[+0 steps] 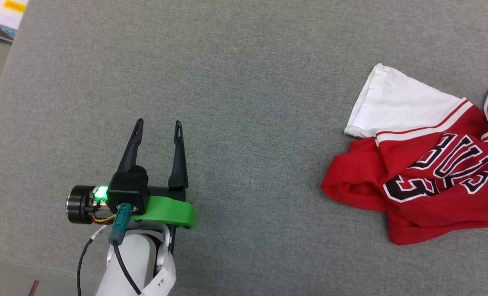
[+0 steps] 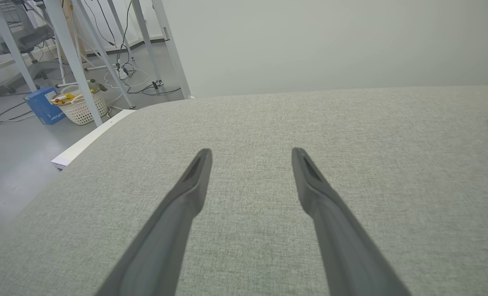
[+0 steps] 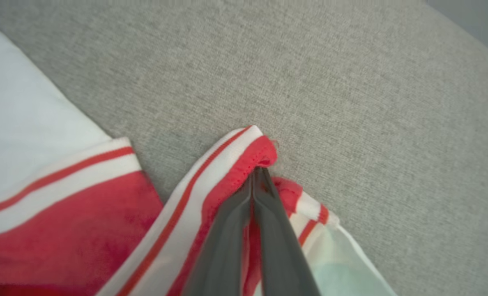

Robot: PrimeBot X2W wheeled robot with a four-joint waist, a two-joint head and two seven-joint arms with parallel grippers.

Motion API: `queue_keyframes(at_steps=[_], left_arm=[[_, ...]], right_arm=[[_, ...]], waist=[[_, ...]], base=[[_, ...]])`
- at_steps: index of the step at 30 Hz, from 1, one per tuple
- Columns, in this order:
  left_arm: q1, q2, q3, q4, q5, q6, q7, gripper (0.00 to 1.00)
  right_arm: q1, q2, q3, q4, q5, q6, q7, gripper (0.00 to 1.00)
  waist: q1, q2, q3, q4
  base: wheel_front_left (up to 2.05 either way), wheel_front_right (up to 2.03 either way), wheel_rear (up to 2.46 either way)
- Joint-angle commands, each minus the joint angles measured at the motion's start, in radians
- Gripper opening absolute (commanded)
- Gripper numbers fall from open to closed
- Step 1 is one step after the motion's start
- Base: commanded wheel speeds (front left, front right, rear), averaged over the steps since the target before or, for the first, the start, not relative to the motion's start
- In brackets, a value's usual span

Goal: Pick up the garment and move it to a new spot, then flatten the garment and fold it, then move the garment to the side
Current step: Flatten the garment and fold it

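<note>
Folds hide part of the garment (image 1: pixel 416 205), striped trim pinched by right fingers (image 3: pixel 227 242); left fingers (image 1: pixel 131 144) gape empty.

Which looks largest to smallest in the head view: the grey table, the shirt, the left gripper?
1. grey table
2. shirt, though cut off at the right edge
3. left gripper; probably nearer the camera, yet it looks clearly smaller than the shirt

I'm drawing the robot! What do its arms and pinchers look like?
The left gripper has two long black fingers, a bright green plastic bracket, a glowing green light and a black cable by its white forearm. The right gripper has dark grey fingers.
</note>
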Motion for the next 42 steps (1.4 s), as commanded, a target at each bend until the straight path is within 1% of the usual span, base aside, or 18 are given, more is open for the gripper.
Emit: queue_keyframes(at_steps=[1, 3, 4, 5, 6, 11, 15, 17, 19, 21, 23, 28, 29, 32, 34, 37, 41, 42], left_arm=[[-0.012, -0.006, 0.001, -0.003, 0.0, 0.006, -0.006, 1.0], [-0.004, -0.006, 0.005, 0.0, 0.003, 0.007, -0.006, 1.0], [-0.002, -0.005, 0.006, 0.001, 0.005, 0.007, -0.006, 1.0], [0.002, -0.003, 0.008, 0.003, 0.007, 0.006, -0.006, 1.0], [0.005, -0.001, 0.012, 0.004, 0.007, 0.006, -0.006, 1.0], [0.041, 0.02, 0.039, 0.004, 0.011, 0.011, -0.006, 1.0], [0.063, 0.034, 0.049, 0.005, 0.012, 0.007, -0.006, 1.0], [0.071, 0.039, 0.051, 0.006, 0.013, 0.003, -0.006, 1.0], [0.075, 0.047, 0.052, 0.004, 0.014, -0.004, -0.006, 1.0], [0.075, 0.056, 0.052, 0.005, 0.015, -0.011, -0.006, 1.0], [0.07, 0.069, 0.054, 0.007, 0.016, -0.021, -0.006, 1.0], [0.039, 0.102, 0.05, 0.024, 0.013, -0.06, -0.006, 1.0], [0.027, 0.112, 0.043, 0.037, 0.01, -0.08, -0.006, 1.0], [-0.031, 0.135, 0.03, 0.079, -0.01, -0.138, -0.006, 1.0], [-0.083, 0.155, 0.018, 0.111, -0.016, -0.165, -0.006, 1.0], [-0.177, 0.186, -0.017, 0.167, -0.024, -0.193, 0.0, 1.0], [-0.332, 0.223, -0.095, 0.229, -0.07, -0.212, 0.071, 1.0], [-0.377, 0.233, -0.131, 0.24, -0.092, -0.213, 0.096, 1.0]], right_arm=[[0.008, 0.027, 0.033, 0.03, 0.017, 0.001, -0.015, 0.0], [-0.003, 0.025, 0.047, 0.047, 0.028, 0.001, -0.06, 0.0], [-0.007, 0.019, 0.053, 0.049, 0.024, 0.001, -0.089, 0.15], [-0.011, 0.012, 0.057, 0.048, 0.021, 0.001, -0.13, 0.97], [-0.011, 0.011, 0.055, 0.044, 0.027, 0.001, -0.173, 1.0], [0.008, 0.013, 0.049, -0.019, 0.007, 0.001, -0.326, 1.0], [0.046, 0.037, -0.02, -0.078, -0.046, 0.001, -0.448, 1.0], [0.08, 0.068, -0.087, -0.111, -0.087, 0.001, -0.518, 1.0], [0.137, 0.128, -0.169, -0.148, -0.121, 0.001, -0.587, 1.0], [0.19, 0.175, -0.231, -0.18, -0.154, 0.001, -0.631, 1.0], [0.258, 0.234, -0.305, -0.22, -0.22, 0.001, -0.677, 1.0], [0.425, 0.381, -0.453, -0.325, -0.338, 0.001, -0.722, 1.0], [0.467, 0.414, -0.477, -0.352, -0.358, 0.001, -0.726, 1.0], [0.567, 0.478, -0.528, -0.419, -0.414, 0.001, -0.736, 1.0], [0.623, 0.521, -0.547, -0.46, -0.431, 0.001, -0.74, 1.0], [0.687, 0.564, -0.562, -0.511, -0.457, 0.001, -0.744, 1.0], [0.745, 0.61, -0.562, -0.563, -0.481, 0.001, -0.746, 1.0], [0.754, 0.616, -0.558, -0.572, -0.492, 0.001, -0.746, 1.0]], waist=[[-0.0001, 0.0, -0.009, -0.004], [-0.0001, 0.0, -0.024, -0.012], [-0.0001, 0.0, -0.033, -0.015], [-0.0001, 0.0, -0.044, -0.019], [-0.0001, 0.0, -0.058, -0.025], [-0.0001, 0.0, -0.12, -0.07], [-0.0001, 0.0, -0.165, -0.1], [-0.0001, 0.0, -0.185, -0.113], [-0.0001, 0.0, -0.208, -0.13], [-0.0001, 0.0, -0.223, -0.141], [-0.0001, 0.0, -0.242, -0.157], [-0.0001, 0.0, -0.271, -0.187], [-0.0001, 0.0, -0.276, -0.193], [-0.0001, 0.0, -0.281, -0.209], [-0.0001, 0.0, -0.28, -0.223], [-0.0001, 0.0, -0.275, -0.246], [-0.0001, 0.0, -0.259, -0.281], [-0.0001, 0.0, -0.253, -0.292]], base=[[0.0, 0.0, 0.0], [0.0, 0.0, 0.0], [0.0, 0.0, 0.0], [0.0, 0.0, 0.0], [0.0, 0.0, 0.0], [0.0, 0.0, 0.0], [0.0, 0.0, 0.0], [0.0, 0.0, 0.0], [0.0, 0.0, 0.0], [0.0, 0.0, 0.0], [0.0, 0.0, 0.0], [0.0, 0.0, 0.0], [0.0, 0.0, 0.0], [0.0, 0.0, 0.0], [0.0, 0.0, 0.0], [0.0, 0.0, 0.0], [0.0, 0.0, 0.0], [0.0, 0.0, 0.0]])
